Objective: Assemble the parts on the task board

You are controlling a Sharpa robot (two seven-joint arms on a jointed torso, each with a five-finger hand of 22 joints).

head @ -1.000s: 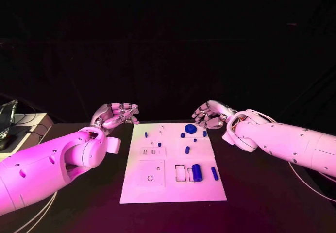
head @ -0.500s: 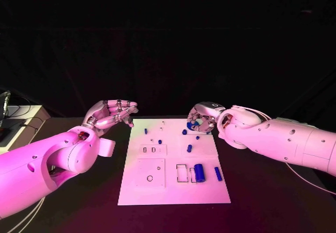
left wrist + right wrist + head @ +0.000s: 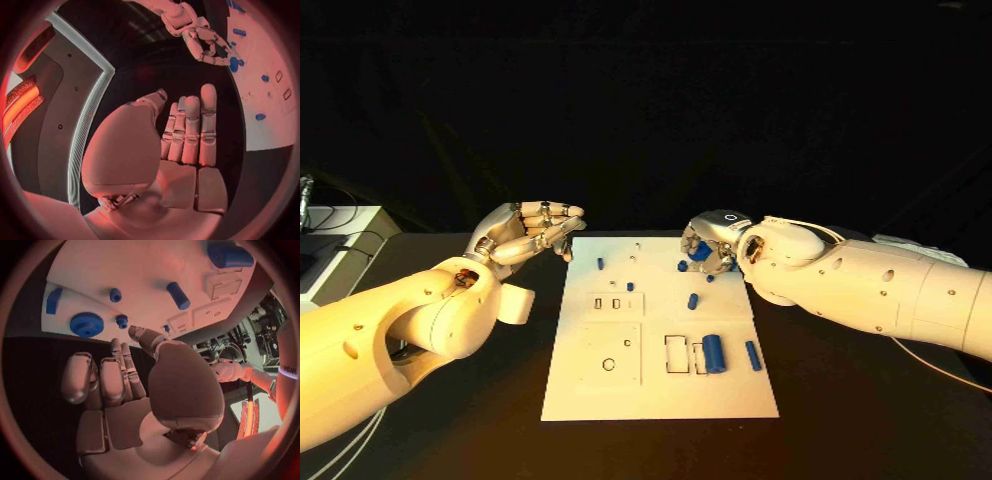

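Right hand (image 3: 710,243) hovers over the gear (image 3: 87,324) at the board's (image 3: 661,395) far edge, grasping nothing; left hand (image 3: 531,233) is released. Most parts (image 3: 711,353) lie loose, unassembled.

Head view: the right hand (image 3: 710,243) covers the blue gear (image 3: 87,324) at the far right corner of the task board (image 3: 661,395); only a sliver of blue shows between its fingers, and contact between fingers and gear cannot be determined. The small parts near the board's far edge are too small to identify by shape. Right wrist view: the large blue cylinder (image 3: 229,255) is cut off by the circle's rim, and so is the board's near portion. Left wrist view: the board is cut by the rim, so its far parts are lost. The left hand (image 3: 531,232) shows its palm side only; the back is hidden there
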